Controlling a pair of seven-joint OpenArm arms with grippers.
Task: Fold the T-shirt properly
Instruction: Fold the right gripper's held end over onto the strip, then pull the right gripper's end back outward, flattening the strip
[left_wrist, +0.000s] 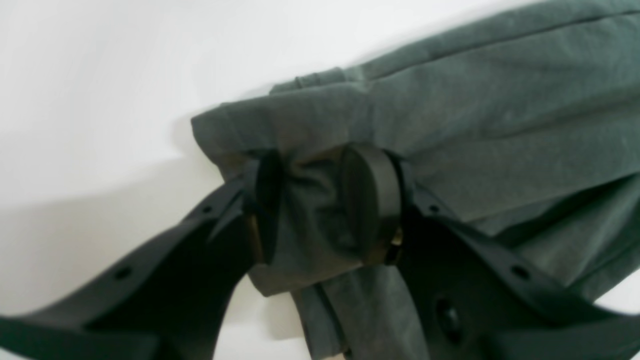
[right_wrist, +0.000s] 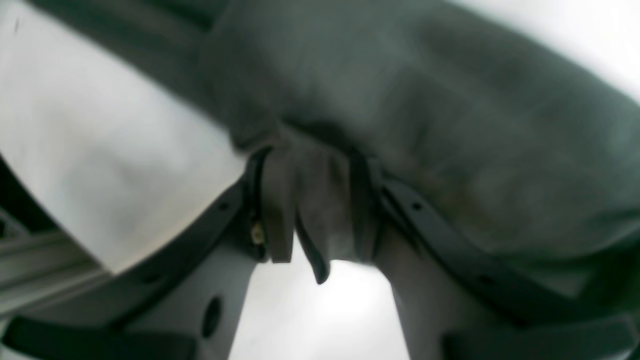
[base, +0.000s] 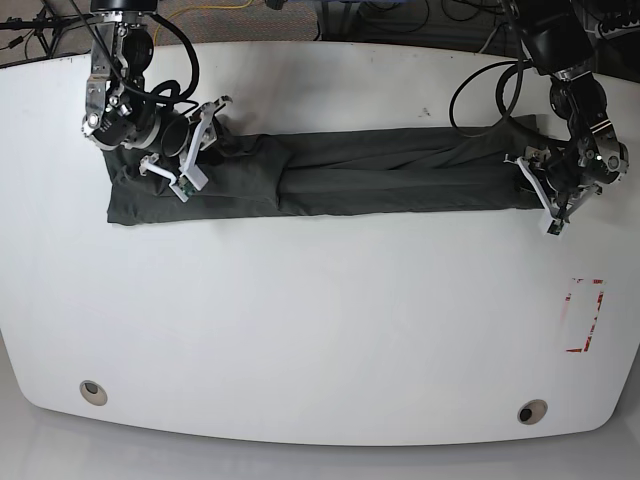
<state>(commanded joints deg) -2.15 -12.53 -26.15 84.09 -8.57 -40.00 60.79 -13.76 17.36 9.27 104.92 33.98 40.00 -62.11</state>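
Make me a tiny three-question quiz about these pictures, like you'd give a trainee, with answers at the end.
1. True or false: the T-shirt lies crumpled into a round ball.
2. Fill in the blank: in the base view, the left claw is over the ____ end of the cloth, as seen in the picture.
3. Multiple choice: what colour is the table top?
a) bright red
b) white or very pale
c) dark green

Key: 1 false, it is stretched out in a long strip; 2 right; 3 b.
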